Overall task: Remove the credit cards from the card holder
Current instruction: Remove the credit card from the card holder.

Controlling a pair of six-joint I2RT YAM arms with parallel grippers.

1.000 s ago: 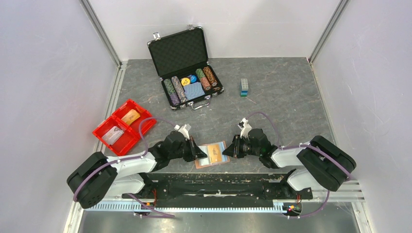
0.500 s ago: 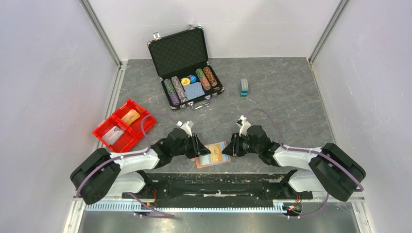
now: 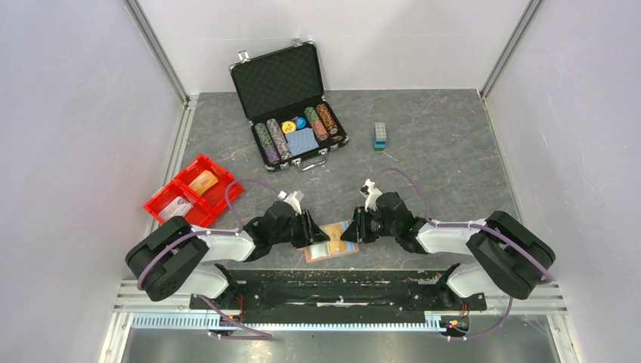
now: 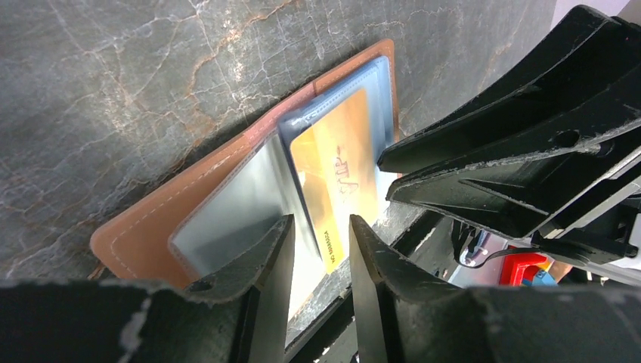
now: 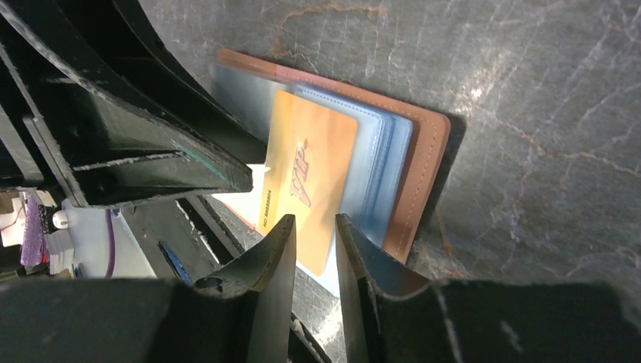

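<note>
The brown card holder [image 3: 320,256] lies open on the table near the front edge, between both arms. In the left wrist view its leather [image 4: 162,219] frames clear blue sleeves, and an orange-yellow credit card [image 4: 340,170] marked VIP sticks out of them. The right wrist view shows the same card [image 5: 310,170] on the card holder [image 5: 423,151]. My left gripper [image 3: 320,234] [image 4: 323,221] hovers open over the left half, with nothing between its fingers. My right gripper [image 3: 350,229] [image 5: 315,219] is open just above the card's near corner. Other credit cards are hidden in the sleeves.
An open black poker-chip case [image 3: 291,102] stands at the back. A red bin [image 3: 195,194] sits at the left and a small blue-green block [image 3: 380,136] at the back right. The black base rail [image 3: 332,283] runs just in front of the holder.
My left gripper has opened from shut. The right gripper's jaws have widened a little. Both grippers have barely moved over the holder.
</note>
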